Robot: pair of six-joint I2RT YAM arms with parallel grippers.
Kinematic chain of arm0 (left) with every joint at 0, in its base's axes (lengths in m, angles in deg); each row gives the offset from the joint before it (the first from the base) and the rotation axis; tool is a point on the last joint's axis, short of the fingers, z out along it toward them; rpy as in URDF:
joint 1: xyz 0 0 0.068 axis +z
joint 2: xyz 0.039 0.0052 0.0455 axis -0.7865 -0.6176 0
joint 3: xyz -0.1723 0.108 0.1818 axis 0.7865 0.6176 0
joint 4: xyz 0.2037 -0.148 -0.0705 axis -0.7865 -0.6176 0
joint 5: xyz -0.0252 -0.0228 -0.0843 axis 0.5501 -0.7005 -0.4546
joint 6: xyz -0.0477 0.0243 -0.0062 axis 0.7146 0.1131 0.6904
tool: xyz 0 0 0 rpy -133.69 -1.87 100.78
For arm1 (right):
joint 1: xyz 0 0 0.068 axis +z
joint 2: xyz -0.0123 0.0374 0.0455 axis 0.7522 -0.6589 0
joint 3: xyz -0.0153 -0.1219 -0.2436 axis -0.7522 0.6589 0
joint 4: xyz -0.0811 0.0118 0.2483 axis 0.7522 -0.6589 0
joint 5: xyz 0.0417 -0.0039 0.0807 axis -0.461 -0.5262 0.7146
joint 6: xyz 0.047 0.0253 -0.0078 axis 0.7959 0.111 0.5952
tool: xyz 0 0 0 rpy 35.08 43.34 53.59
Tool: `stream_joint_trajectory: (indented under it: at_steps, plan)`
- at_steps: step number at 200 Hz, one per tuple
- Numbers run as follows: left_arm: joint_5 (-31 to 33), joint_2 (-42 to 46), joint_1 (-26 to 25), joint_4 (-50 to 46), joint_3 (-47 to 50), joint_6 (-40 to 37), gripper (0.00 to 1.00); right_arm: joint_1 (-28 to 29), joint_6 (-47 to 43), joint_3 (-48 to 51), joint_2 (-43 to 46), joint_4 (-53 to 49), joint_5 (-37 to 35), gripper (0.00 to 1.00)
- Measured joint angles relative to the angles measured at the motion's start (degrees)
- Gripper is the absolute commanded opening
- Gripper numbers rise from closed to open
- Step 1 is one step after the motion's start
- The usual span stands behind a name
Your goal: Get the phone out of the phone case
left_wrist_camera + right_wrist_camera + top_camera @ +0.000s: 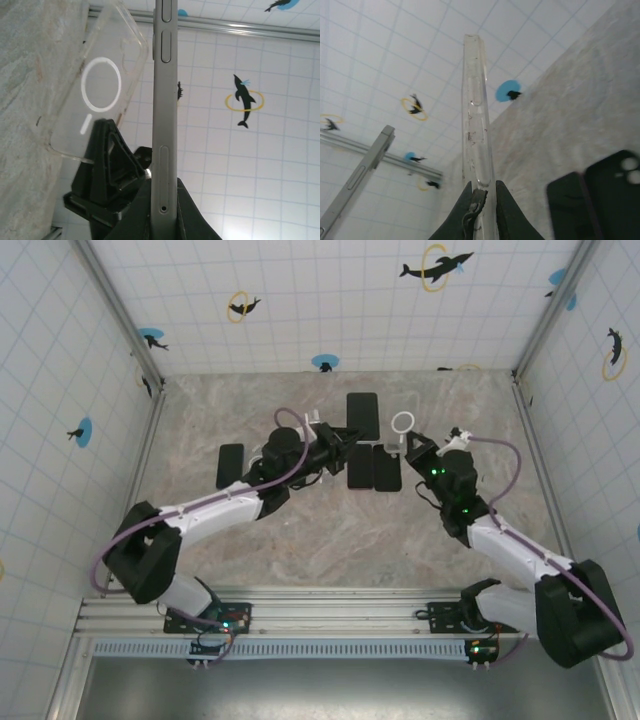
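Above table [330,540], phone [165,125] seemingly outside case [475,125]

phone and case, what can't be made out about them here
Phone: edge-on in the left wrist view, top cut off by the frame, bottom hidden in the left gripper; screen unseen.
Case: edge-on in the right wrist view, bottom hidden in the right gripper.
In the top view both are too small for detail.

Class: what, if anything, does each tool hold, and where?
Left tool: the phone, pinched across its faces at one end. Right tool: the clear case, likewise at one end.
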Motion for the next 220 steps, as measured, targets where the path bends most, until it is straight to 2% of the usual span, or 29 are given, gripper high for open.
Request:
stream_joint_trajectory:
  at_steps: [30,58,107,169,220]
  plan:
    - [0.02,-9.27,-1.64,0.13,-5.97,-0.57,0.0,-5.75,-8.17,-2.91,2.12,-11.37,4.31,0.02]
    - [0.04,-16.94,-3.82,0.76,-10.12,-0.87,0.0,-11.1,-13.66,-4.59,3.72,-17.94,7.93,0.02]
    - [0.48,-26.4,-7.08,0.9,-15.58,-1.6,0.0,-18.69,-22.05,-5.99,4.9,-27.87,9.6,0.02]
    - [1.36,-36.94,-9.81,0.28,-22.77,-1.84,0.0,-25.83,-27.96,-6.25,5.75,-31.91,9.16,0.03]
    - [1.81,-42.84,-10.47,-1.77,-28.48,-2.03,0.01,-26.77,-28.81,-6.23,5.99,-31.95,9.25,0.03]
